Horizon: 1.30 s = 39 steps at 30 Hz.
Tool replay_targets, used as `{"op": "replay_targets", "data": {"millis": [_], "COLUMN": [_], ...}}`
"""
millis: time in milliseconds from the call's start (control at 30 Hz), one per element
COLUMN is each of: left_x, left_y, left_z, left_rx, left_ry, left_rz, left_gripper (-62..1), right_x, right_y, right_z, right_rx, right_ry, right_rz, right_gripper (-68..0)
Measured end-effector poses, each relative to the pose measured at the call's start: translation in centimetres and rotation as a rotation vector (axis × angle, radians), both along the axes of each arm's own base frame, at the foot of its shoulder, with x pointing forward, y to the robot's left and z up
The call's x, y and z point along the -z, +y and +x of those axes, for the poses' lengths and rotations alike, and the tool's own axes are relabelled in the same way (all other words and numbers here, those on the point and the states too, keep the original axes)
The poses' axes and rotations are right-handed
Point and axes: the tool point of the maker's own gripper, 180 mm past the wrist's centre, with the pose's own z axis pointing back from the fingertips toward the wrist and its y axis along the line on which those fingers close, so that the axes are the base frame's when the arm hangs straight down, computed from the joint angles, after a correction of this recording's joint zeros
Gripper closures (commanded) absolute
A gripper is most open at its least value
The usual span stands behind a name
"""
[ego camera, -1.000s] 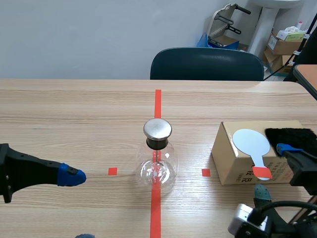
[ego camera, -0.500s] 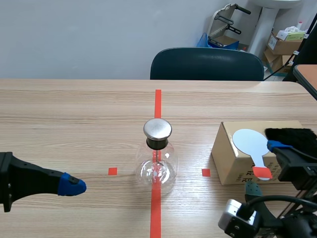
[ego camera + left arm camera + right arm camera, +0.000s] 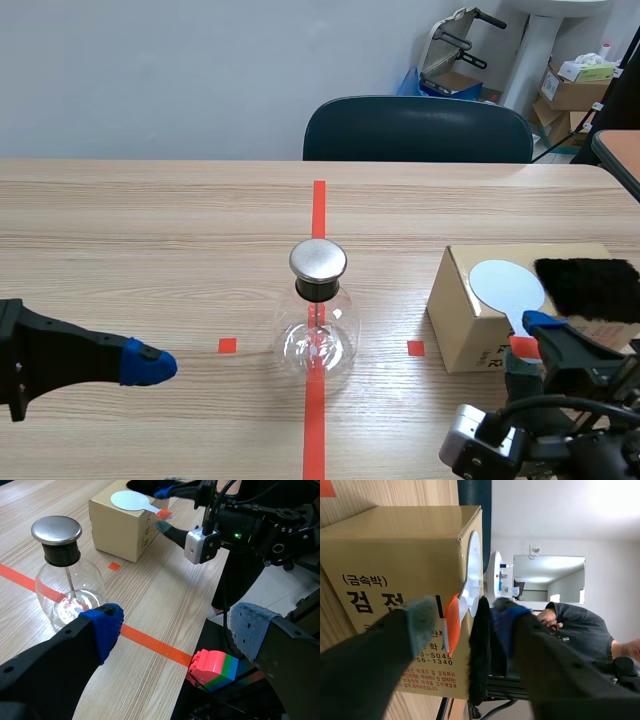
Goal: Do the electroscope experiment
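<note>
The electroscope, a glass flask with a metal cap, stands on the red tape line at mid-table; in the left wrist view the flask is just ahead of my left finger. A white paddle with an orange handle lies on a cardboard box, beside a black fur cloth. My right gripper straddles the handle, with one finger on each side and gaps still showing. My left gripper hovers open and holds nothing, low at the table's left.
A dark chair stands behind the table's far edge, with boxes beyond it at the back right. A coloured toy block sits below the table's near edge. A person shows past the box in the right wrist view.
My right gripper has slid left to the paddle's handle, and its fingers have come closer together around it. The left arm shifted only slightly.
</note>
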Motion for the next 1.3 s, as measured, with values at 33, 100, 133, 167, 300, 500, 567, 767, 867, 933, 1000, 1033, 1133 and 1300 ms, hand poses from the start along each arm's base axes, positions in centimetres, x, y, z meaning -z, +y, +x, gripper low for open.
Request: {"op": "replay_targets", "data": {"millis": [33,100,133,167,300,500,567,767,867,933,1000,1033,1133,1300], "left_x": [0.00,-0.01,-0.01,-0.01,-0.01,-0.01,-0.01,0.00,0.00,0.00,0.01,0.01,0.01,0.02], "left_y": [0.00,0.00,0.00,0.00,0.00,0.00,0.00,0.00,0.00,0.00,0.00,0.00,0.01,0.03], "left_z": [0.00,0.00,0.00,0.00,0.00,0.00,0.01,0.01,0.01,0.01,0.00,0.00,0.01,0.06], "left_rx": [0.000,0.000,0.000,0.000,0.000,0.000,0.000,0.000,0.000,0.000,0.000,0.000,0.000,-0.003], "left_ry": [0.000,0.000,0.000,0.000,0.000,0.000,0.000,-0.001,-0.001,-0.001,-0.001,-0.001,-0.002,-0.003], "left_rz": [0.000,0.000,-0.001,-0.001,-0.001,0.000,0.000,0.000,0.000,0.000,0.001,0.001,0.001,0.003], "left_gripper": [-47.0,-47.0,-47.0,-47.0,-46.9,-46.9,-46.9,-46.9,-46.9,-46.9,-46.9,-46.9,-46.9,-46.9], "right_x": [0.00,0.00,0.00,0.00,0.01,0.02,0.02,0.02,0.02,0.02,0.02,0.02,0.02,0.02], "right_y": [0.00,-0.01,-0.02,-0.10,-0.09,-0.26,-0.26,-0.26,-0.26,-0.26,-0.26,-0.26,-0.26,-0.26], "right_z": [0.00,0.00,0.00,0.02,0.02,0.04,0.04,0.04,0.04,0.04,0.04,0.04,0.04,0.04], "right_rx": [0.000,0.000,0.001,0.006,0.005,0.014,0.014,0.014,0.014,0.014,0.014,0.014,0.014,0.014], "right_ry": [0.000,0.000,0.000,0.000,0.000,0.000,0.000,0.000,0.000,0.000,0.000,0.000,0.000,0.000], "right_rz": [0.000,0.000,0.000,-0.001,-0.003,-0.007,-0.007,-0.007,-0.007,-0.007,-0.007,-0.007,-0.007,-0.007], "right_gripper": [-12.4,-3.7,-0.7,-0.9,-0.9,-0.9,-0.9,-0.9,-0.9,-0.9,-0.9,-0.9,-0.9,-0.9]}}
